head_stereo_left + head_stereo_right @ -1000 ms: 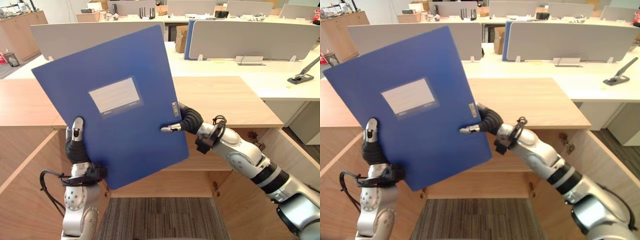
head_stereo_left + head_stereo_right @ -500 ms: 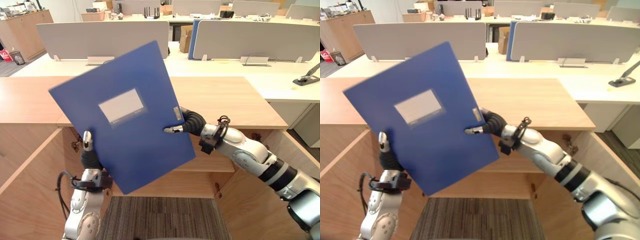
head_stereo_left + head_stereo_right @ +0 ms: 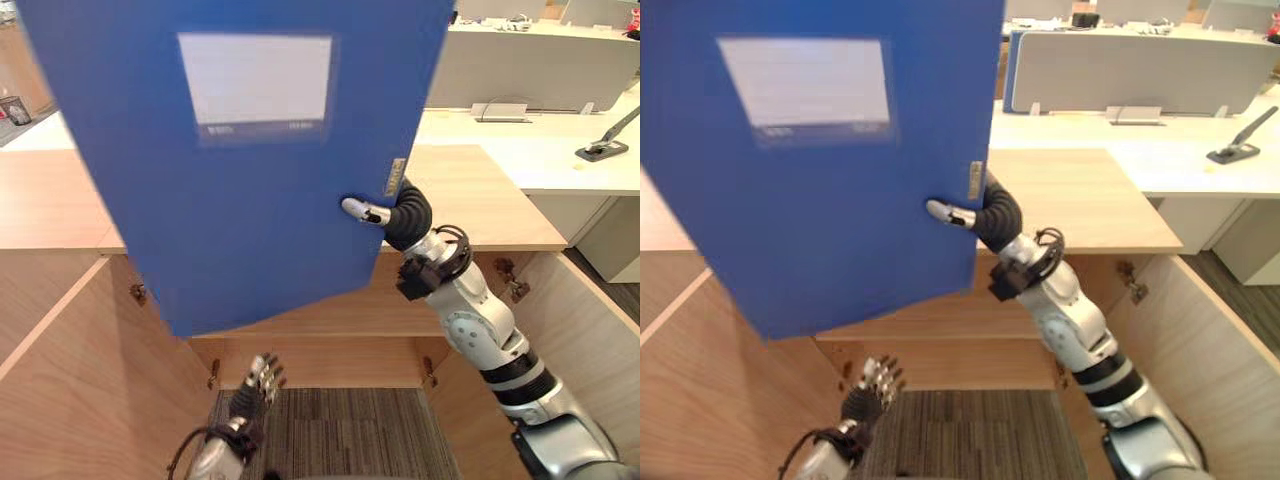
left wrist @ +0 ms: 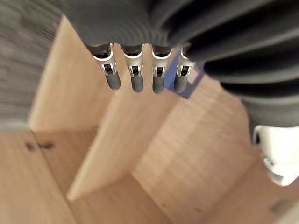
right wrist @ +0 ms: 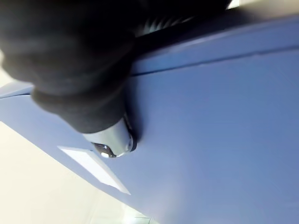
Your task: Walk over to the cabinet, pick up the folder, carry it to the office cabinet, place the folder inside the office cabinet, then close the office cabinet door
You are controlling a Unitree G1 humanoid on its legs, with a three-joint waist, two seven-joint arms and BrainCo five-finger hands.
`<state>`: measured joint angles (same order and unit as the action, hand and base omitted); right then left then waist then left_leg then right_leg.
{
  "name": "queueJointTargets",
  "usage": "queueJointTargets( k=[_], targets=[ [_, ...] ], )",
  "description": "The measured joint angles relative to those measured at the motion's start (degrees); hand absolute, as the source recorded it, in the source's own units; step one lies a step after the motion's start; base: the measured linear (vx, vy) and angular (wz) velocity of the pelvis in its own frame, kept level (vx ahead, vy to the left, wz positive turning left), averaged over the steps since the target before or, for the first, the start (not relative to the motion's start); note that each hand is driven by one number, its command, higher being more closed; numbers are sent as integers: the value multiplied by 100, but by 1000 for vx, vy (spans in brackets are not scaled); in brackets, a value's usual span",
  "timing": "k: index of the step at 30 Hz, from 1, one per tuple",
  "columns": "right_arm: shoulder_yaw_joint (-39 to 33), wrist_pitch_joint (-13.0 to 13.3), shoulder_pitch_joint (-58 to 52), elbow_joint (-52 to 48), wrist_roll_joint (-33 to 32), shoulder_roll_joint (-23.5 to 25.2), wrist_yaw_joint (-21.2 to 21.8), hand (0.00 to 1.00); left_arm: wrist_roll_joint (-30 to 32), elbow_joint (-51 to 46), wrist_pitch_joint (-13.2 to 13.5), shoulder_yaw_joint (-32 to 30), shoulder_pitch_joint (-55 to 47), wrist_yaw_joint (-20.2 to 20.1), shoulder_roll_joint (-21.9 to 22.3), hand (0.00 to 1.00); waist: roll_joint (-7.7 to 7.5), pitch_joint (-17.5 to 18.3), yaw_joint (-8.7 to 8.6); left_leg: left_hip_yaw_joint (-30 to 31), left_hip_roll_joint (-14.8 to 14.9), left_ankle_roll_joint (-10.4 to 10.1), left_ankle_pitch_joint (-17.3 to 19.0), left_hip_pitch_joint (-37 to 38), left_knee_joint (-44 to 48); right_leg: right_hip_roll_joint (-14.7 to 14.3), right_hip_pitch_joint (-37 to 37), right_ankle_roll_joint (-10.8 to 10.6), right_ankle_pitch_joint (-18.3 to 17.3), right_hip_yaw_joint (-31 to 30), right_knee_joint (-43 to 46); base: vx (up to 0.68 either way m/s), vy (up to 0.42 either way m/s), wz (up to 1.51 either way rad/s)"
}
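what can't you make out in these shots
Top of the folder: cut off by the upper edge of both eye views.
Print on its label: blurred, both eye views.
Left part of the cabinet shelf: hidden behind the folder, eye views.
What the right hand does behind the folder: hidden by the folder.

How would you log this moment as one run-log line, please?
right robot hand: pinching folder edge | left robot hand: open, low, empty | office cabinet: open

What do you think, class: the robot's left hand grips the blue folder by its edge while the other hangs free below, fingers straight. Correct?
No: the right hand grips the blue folder by its edge, as the left eye view shows; the left hand hangs free below, fingers straight.
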<state>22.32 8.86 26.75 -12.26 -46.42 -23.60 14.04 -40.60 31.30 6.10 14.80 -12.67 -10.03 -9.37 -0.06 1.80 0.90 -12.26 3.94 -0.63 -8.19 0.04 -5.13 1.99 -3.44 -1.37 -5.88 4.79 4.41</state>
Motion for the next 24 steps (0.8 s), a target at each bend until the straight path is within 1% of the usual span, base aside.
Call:
queueJointTargets(
  k=[2, 3, 4, 5, 6, 8, 9, 11, 12, 13, 14, 16, 18, 19, 20, 22, 24],
  targets=[
    [62, 2, -141, 0, 347, 213, -27, 100, 233, 611, -47, -127, 58, 71, 68, 0, -6, -3, -1, 1, 25, -11, -8, -1, -1, -26, -1, 21, 12, 0, -8, 0, 0, 0],
    [121, 9, -305, 0, 716, 323, -118, 100, 467, 1051, -71, -380, 37, 206, 154, 0, -11, -5, 0, 5, 42, -26, -19, 0, -2, -44, -2, 32, 19, 0, -20, 0, 0, 0],
    [150, 9, -356, -1, 862, 353, -169, 100, 535, 1209, -71, -495, 26, 255, 187, 0, -11, -6, -1, 6, 48, -31, -22, 2, -6, -50, -1, 35, 20, 0, -24, 0, 0, 0],
    [155, 51, -473, -52, 1524, 423, -365, 100, 653, 1416, -65, -762, 17, 405, 227, 0, -16, -9, 0, 17, 69, -41, -30, 2, -23, -61, -4, 44, 26, 3, -29, -35, -10, 0],
    [161, 75, -523, -89, 1890, 469, -469, 100, 704, 1501, -60, -882, 17, 468, 235, 0, -16, -9, 1, 16, 88, -44, -32, 5, -24, -68, -7, 51, 30, 3, -32, -56, -15, 1],
    [191, 311, -660, -244, 3322, 497, -793, 100, 896, 1833, -2, -1200, -32, 700, 232, 0, -36, -13, -1, 23, 105, -52, -37, 14, -25, -83, -21, 64, 39, 5, -42, -45, -11, 0],
    [200, 388, -671, -257, 3674, 504, -866, 100, 958, 1902, 7, -1272, -57, 749, 232, 0, -41, -16, -5, 24, 107, -54, -38, 14, -25, -85, -23, 66, 42, 5, -45, -37, -3, 0],
    [334, 574, -709, -258, 4650, 466, -1149, 100, 1040, 2141, 30, -1515, -115, 869, 238, 0, -80, -26, -16, 43, 111, -59, -41, 16, -26, -90, -36, 70, 46, 19, -59, -32, -1, 3],
    [452, 609, -713, -231, 4839, 441, -1228, 100, 1067, 2182, 39, -1572, -121, 877, 236, 0, -89, -21, -17, 50, 111, -60, -42, 15, -26, -90, -39, 70, 46, 26, -62, -23, -2, 4],
    [665, 674, -714, -151, 5246, 364, -1322, 100, 1143, 2257, 62, -1660, -131, 910, 228, 0, -102, -12, -18, 56, 110, -60, -42, 15, -26, -90, -45, 70, 46, 32, -69, -14, -2, 4],
    [1105, 715, -713, 24, 5836, 248, -1344, 100, 1208, 2335, 73, -1730, -125, 920, 202, 0, -123, 0, -16, 66, 108, -60, -42, 13, -26, -89, -54, 70, 47, 42, -82, -10, -2, 4],
    [1615, 760, -712, 307, 6354, 89, -1255, 100, 1240, 2337, 76, -1783, -131, 917, 188, 0, -163, 6, -2, 85, 106, -60, -42, 8, -26, -88, -65, 70, 47, 61, -96, -2, 1, 9],
    [2384, 824, -710, 1198, 6821, -89, -1017, 100, 1249, 2338, 103, -1866, -120, 900, 165, 0, -235, -39, 16, 197, 49, -62, -40, 13, -26, -74, -143, 68, 45, 167, -137, 1, 5, 21],
    [2531, 824, -708, 1457, 6900, -114, -956, 100, 1246, 2338, 105, -1885, -118, 899, 166, 0, -232, -52, 39, 201, 46, -62, -40, 10, -26, -70, -144, 68, 45, 173, -142, -4, 8, 14],
    [2832, 824, -708, 2145, 7170, -146, -746, 100, 1224, 2338, 106, -1923, -118, 889, 163, 0, -243, -99, 111, 213, 31, -63, -39, 8, -26, -55, -150, 64, 43, 186, -143, -7, 11, 4],
    [2992, 822, -708, 2720, 7411, -184, -629, 100, 1200, 2364, 101, -1927, -118, 872, 144, 0, -230, -168, 151, 218, 19, -68, -33, 5, -26, -35, -148, 58, 39, 191, -140, -5, 7, 2],
    [3123, 822, -663, 3469, 7639, -211, -533, 100, 1197, 2404, 89, -1896, -178, 846, 120, 0, -177, -256, 159, 228, 2, -75, -14, 2, -25, -2, -147, 33, 23, 202, -132, -7, 11, 2]
  ],
)
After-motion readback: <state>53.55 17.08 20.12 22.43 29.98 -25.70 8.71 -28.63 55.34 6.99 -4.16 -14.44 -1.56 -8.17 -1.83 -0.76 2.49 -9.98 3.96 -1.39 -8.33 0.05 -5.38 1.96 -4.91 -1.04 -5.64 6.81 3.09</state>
